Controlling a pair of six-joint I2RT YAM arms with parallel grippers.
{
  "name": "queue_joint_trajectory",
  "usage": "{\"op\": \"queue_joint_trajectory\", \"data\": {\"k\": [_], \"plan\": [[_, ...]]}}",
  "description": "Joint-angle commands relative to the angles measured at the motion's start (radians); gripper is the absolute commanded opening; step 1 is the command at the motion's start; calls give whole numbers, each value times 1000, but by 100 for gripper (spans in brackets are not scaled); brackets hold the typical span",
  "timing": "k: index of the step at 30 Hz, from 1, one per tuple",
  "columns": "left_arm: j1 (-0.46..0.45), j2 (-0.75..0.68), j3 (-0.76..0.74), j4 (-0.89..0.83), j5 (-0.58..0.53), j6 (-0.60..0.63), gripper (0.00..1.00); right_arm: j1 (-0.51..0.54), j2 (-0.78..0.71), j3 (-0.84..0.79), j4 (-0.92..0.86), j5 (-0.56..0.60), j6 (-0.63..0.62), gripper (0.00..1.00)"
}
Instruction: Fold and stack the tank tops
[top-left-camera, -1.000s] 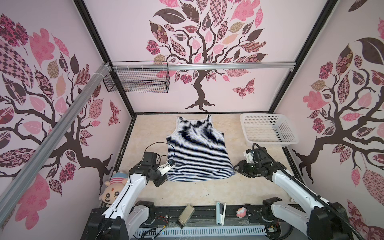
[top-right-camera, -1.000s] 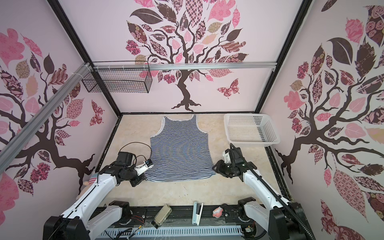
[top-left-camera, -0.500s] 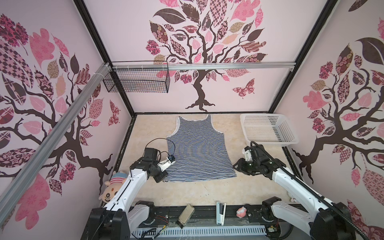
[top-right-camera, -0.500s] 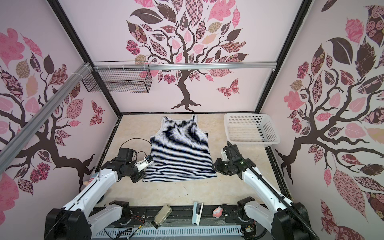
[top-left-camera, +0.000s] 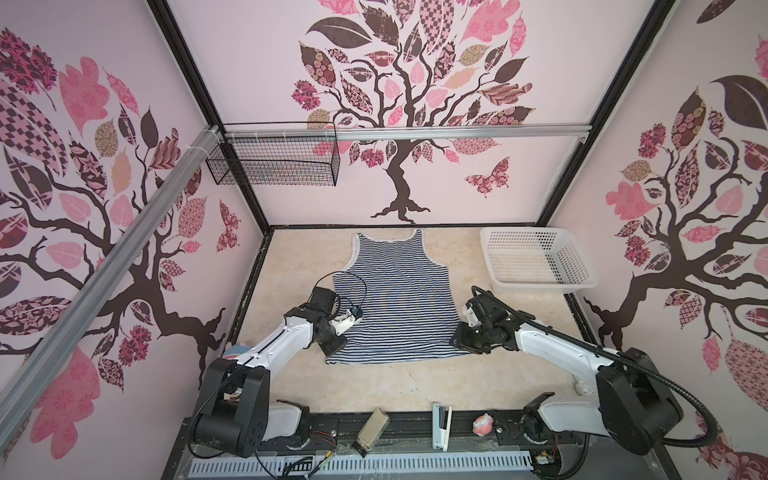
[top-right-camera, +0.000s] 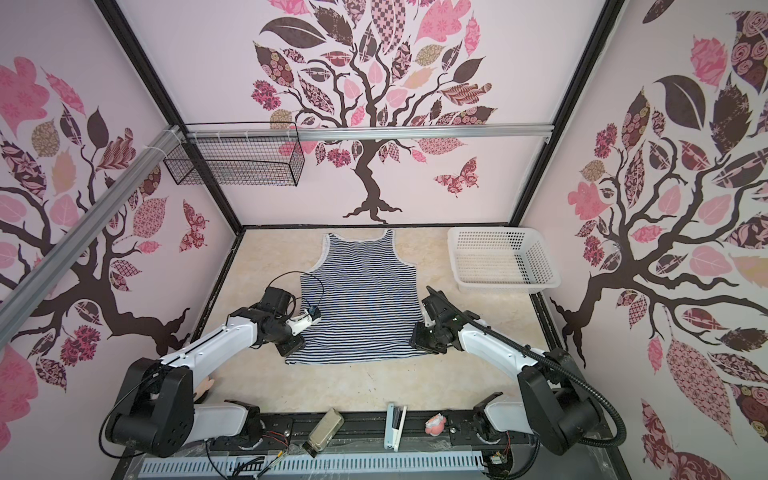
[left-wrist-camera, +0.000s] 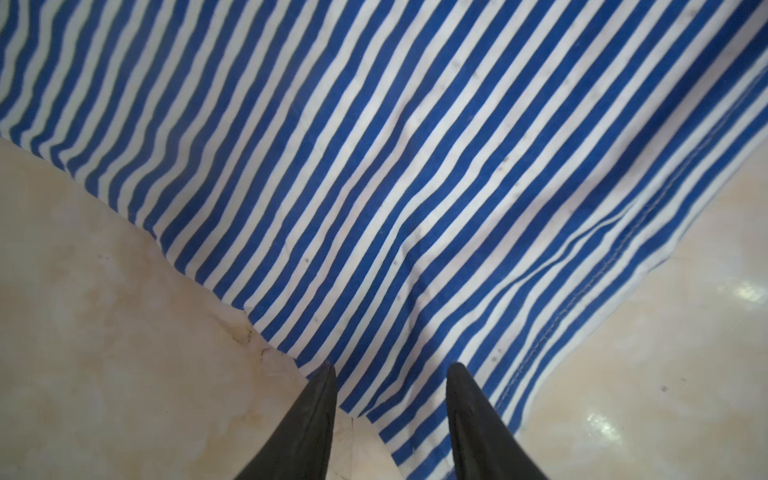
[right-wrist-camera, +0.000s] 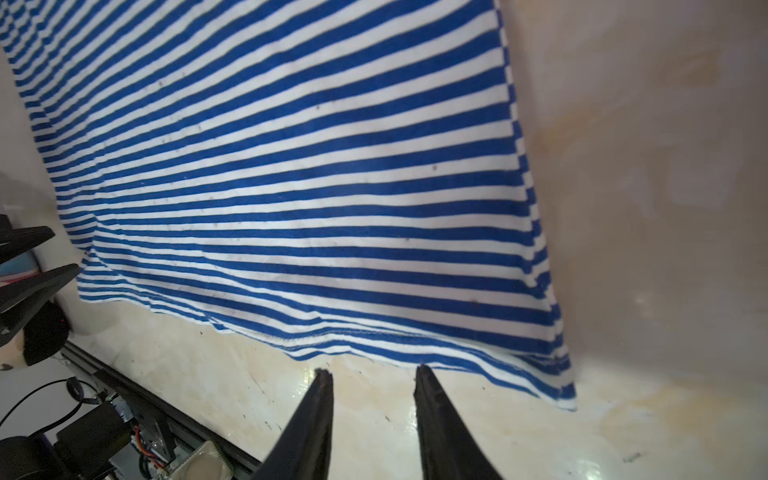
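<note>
Step in hand (judged): start of 1st fold, w/ hem corners being lined up for pick-up. The striped tank top (top-left-camera: 395, 307) is laid flat on the surface (top-left-camera: 374, 386) between the two sets of fingers, hem end nearest them, neck end farthest. No fold is seen yet. Only one top is in view, so no stack.

Left fingers (left-wrist-camera: 316, 415) are spread w/ nothing pinched. A hem corner lies between the tips and cloth shows in the gap; contact can't be told. Right fingers (right-wrist-camera: 307, 424) are spread too and hold nothing. Their tips are set just at the hem edge, w/ the corner off to one side, not between them.

Next move (judged): right tips are to be shifted over to their corner, then both pairs lowered & closed on both cloth layers. The thin knit may slip, or only the top layer may be caught.

Views: hem stitching, small wrinkles & finger gaps are given by the wrist views only; in both top views the gaps can't be read. The top's whole outline, its straps & the white basket (top-left-camera: 536, 262) beyond the right fingers are given by the top views only.
</note>
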Motion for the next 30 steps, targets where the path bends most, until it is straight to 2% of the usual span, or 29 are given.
{"op": "queue_joint_trajectory", "data": {"k": [1, 7, 14, 19, 26, 27, 30], "plan": [[-7, 17, -33, 1, -43, 41, 47, 7, 22, 8, -16, 64, -2, 38], [-27, -8, -71, -40, -38, 87, 46, 4, 76, 54, -72, 135, -35, 45], [-122, -60, -106, -87, -69, 87, 47, -8, 205, 132, -100, 181, -78, 47], [-202, -97, -106, -166, -63, 77, 47, -73, 291, 215, -191, 309, -122, 48], [-204, -141, -14, -234, -30, 88, 47, -106, 299, 370, -319, 504, -150, 50], [-196, -140, 3, -208, -30, 85, 47, -106, 295, 391, -330, 506, -148, 50], [-149, -103, 71, -94, -17, 59, 48, -99, 253, 421, -315, 413, -145, 51]]}}
